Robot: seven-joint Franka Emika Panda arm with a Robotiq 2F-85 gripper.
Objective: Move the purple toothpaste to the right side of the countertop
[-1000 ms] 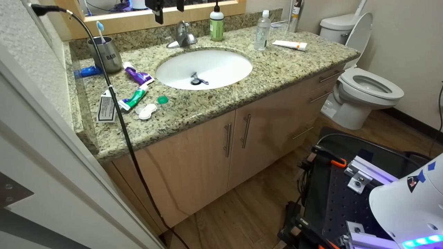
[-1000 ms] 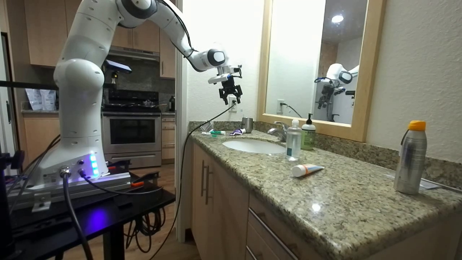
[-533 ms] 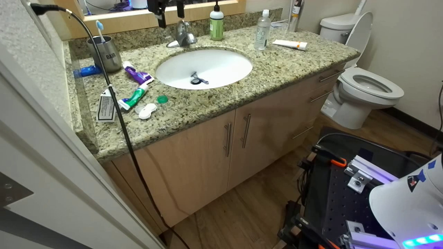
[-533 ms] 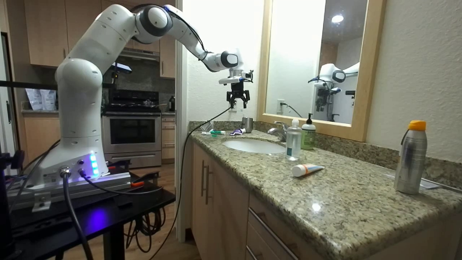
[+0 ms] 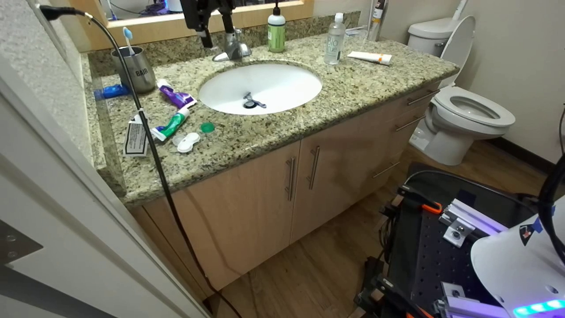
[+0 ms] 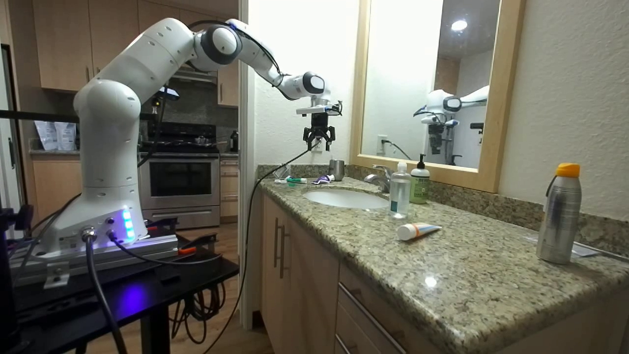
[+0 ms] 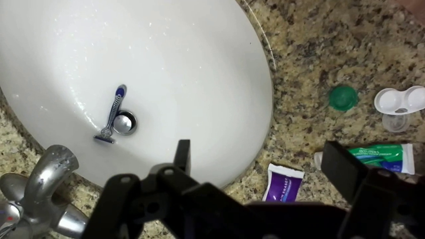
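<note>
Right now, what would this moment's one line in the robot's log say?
gripper: open, empty, above countertop | purple toothpaste: lying beside sink, untouched | razor: in sink | move to right side: not done

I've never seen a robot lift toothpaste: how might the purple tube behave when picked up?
The purple tube looks creased, so it will probably give when squeezed. Its flat end should discourage rolling. It also looks small, so likely light.

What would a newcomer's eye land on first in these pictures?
Probably the white robot arm, its open gripper hanging above the counter. Next, the white sink set into that counter, with a razor lying beside the drain. Perhaps then the bright purple toothpaste lying near the metal cup.
</note>
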